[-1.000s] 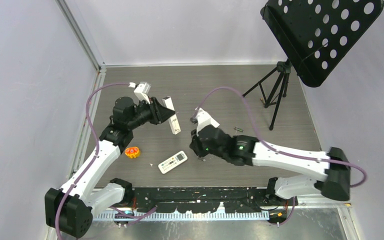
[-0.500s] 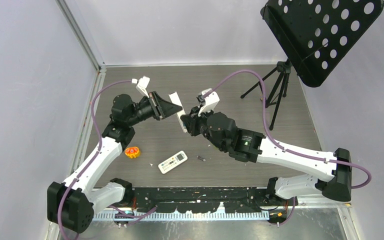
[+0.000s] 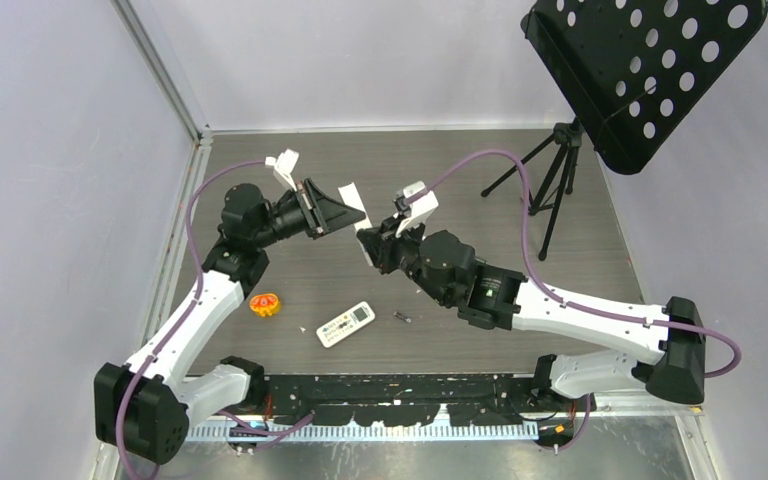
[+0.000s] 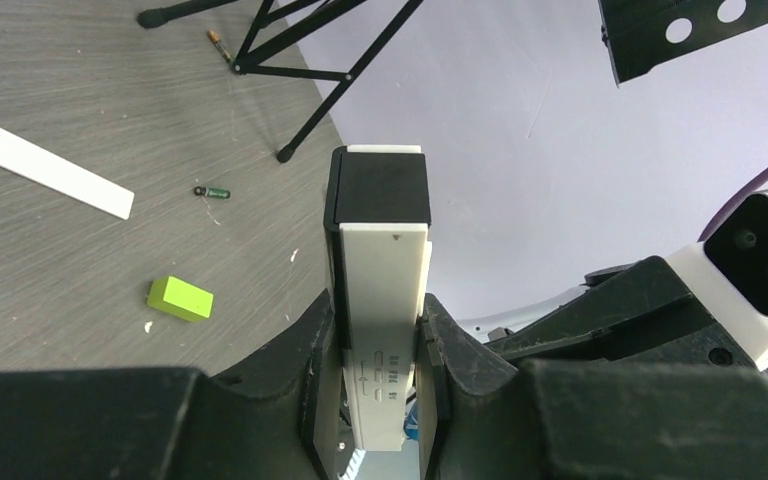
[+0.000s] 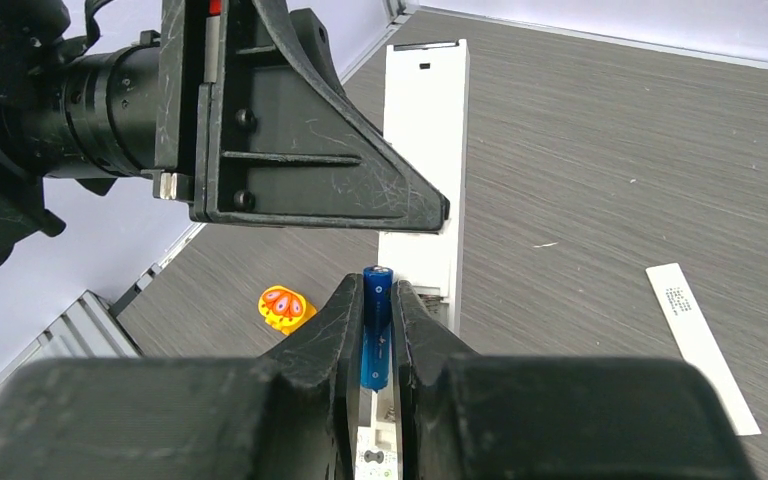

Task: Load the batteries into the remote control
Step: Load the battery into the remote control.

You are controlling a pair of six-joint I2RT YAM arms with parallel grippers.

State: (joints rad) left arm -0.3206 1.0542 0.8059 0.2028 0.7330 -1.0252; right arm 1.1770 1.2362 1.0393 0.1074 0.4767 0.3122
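The left claw (image 4: pixel 378 305) clamps the white remote (image 4: pixel 385 250); the right claw (image 5: pixel 378 292), pinching the blue battery (image 5: pixel 376 330), has seemingly edged closer.

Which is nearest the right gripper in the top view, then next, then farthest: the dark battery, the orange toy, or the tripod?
1. dark battery, just toward the bases from the right gripper.
2. orange toy, off to the left.
3. tripod, far right.

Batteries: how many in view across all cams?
4. Blue battery in the right gripper; dark battery on the table beside the lying remote; dark-green battery near the green block; brownish battery by the tripod. More may be hidden.
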